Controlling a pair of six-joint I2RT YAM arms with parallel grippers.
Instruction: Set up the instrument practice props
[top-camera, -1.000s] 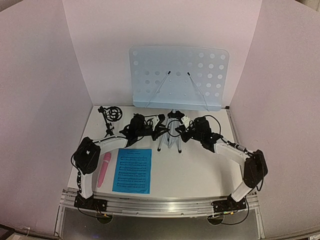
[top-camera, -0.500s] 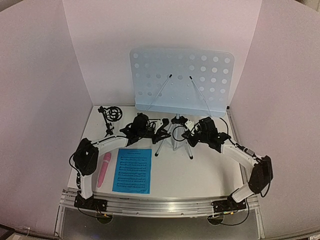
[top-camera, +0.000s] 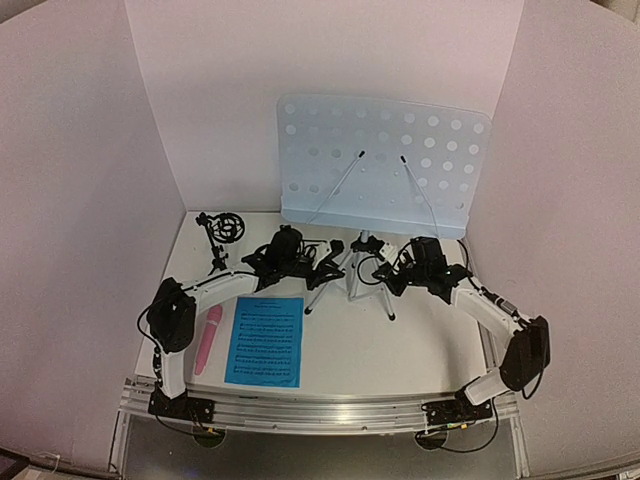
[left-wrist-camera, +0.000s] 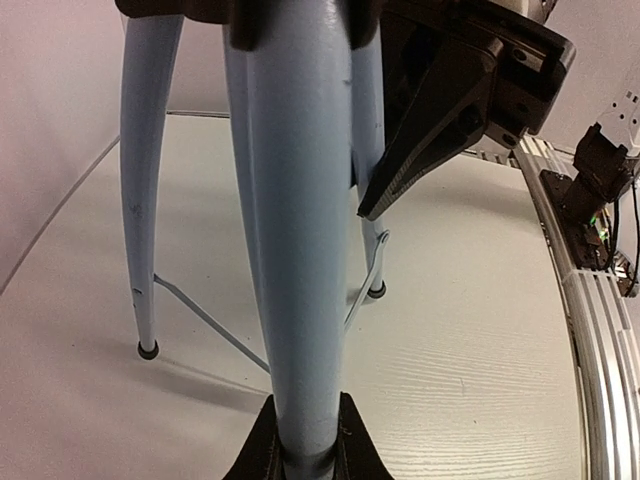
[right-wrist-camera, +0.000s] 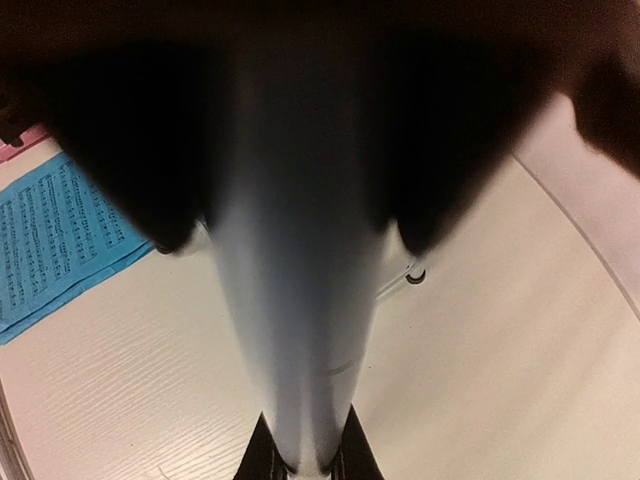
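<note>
The pale-blue perforated music stand (top-camera: 380, 165) stands upright on its silver tripod (top-camera: 352, 278) at the table's middle back. My left gripper (top-camera: 322, 268) is shut on a left tripod leg (left-wrist-camera: 300, 250); its fingertips clamp the leg low in the left wrist view (left-wrist-camera: 305, 445). My right gripper (top-camera: 388, 270) is shut on a right tripod leg (right-wrist-camera: 300, 300), and it also shows in the left wrist view (left-wrist-camera: 450, 100). A bright-blue sheet-music page (top-camera: 265, 340) lies flat front left; I see only one. The pink microphone (top-camera: 208, 340) lies to its left. The black mic stand (top-camera: 222, 235) is back left.
White walls enclose the table on three sides. The stand's desk sits close to the back wall. An aluminium rail (top-camera: 320, 410) runs along the near edge with both arm bases. The blue page's corner (right-wrist-camera: 50, 240) shows in the right wrist view.
The music stand has shifted to the right with both grippers holding its legs. The tripod legs have spread wider. Page, microphone and mic stand have not moved.
</note>
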